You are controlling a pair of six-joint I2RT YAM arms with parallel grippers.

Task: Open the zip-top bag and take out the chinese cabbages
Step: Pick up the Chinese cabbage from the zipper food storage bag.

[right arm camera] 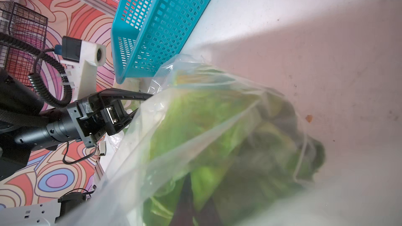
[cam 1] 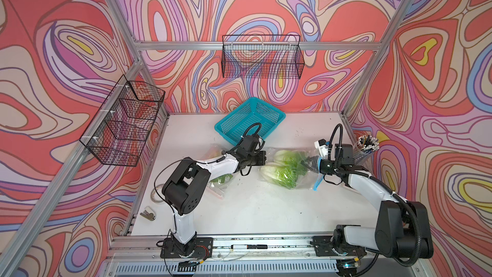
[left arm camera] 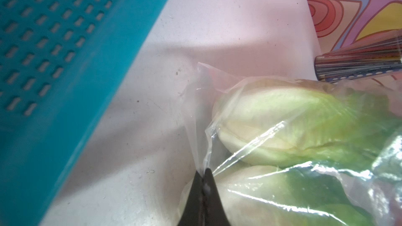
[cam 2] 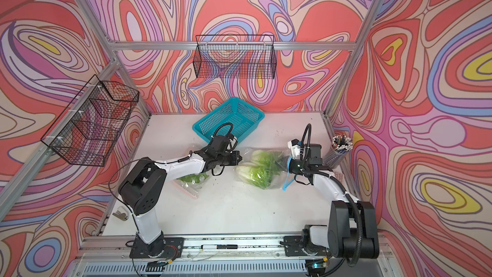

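The clear zip-top bag (cam 1: pixel 303 179) lies mid-table in both top views, its blue zip strip (cam 1: pixel 318 182) hanging at the right end. Inside it are chinese cabbages (cam 1: pixel 278 173) (cam 2: pixel 251 173), whitish bases to the left and green leaves to the right; two show in the left wrist view (left arm camera: pixel 282 116). My left gripper (cam 1: pixel 266 159) (left arm camera: pixel 204 170) is shut on the bag's film at its closed left end. My right gripper (cam 1: pixel 308 162) (right arm camera: pixel 198 186) reaches into the bag's mouth. It shows blurred through the film, shut on green cabbage leaf.
A teal basket (cam 1: pixel 250 121) stands just behind the bag. Another bag of greens (cam 1: pixel 221 179) lies under my left arm. A pencil cup (cam 1: pixel 364 146) stands at the right wall beside my right arm. Black wire baskets (cam 1: pixel 125 123) hang on the walls.
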